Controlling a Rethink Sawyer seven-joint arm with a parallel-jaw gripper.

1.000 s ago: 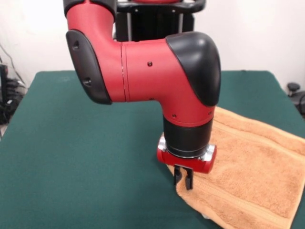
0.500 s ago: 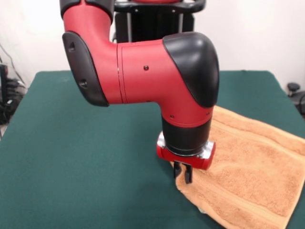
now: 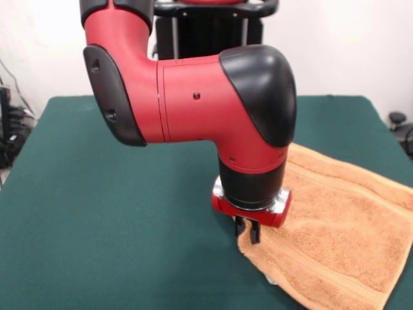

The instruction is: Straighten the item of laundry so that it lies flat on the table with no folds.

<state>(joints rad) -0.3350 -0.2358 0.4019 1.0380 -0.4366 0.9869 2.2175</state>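
Observation:
The orange-tan towel (image 3: 335, 219) lies spread over the right side of the dark green table (image 3: 116, 213) and runs off the picture's lower right. Stripe bands run along its near and far ends. My gripper (image 3: 247, 232) points straight down at the towel's left edge. Its fingers are close together and pinch that edge, which is raised a little off the table. A small white bit, maybe the tag (image 3: 271, 279), shows under the towel's near edge.
The big red and black arm (image 3: 193, 97) hangs over the middle of the table and hides the cloth behind it. Cables and dark gear (image 3: 13, 129) lie off the table's left edge. A black object (image 3: 398, 119) stands off the right edge.
The gripper has moved slightly toward the far side of the table, and the towel's left edge has moved with it. The arm has shifted a little left.

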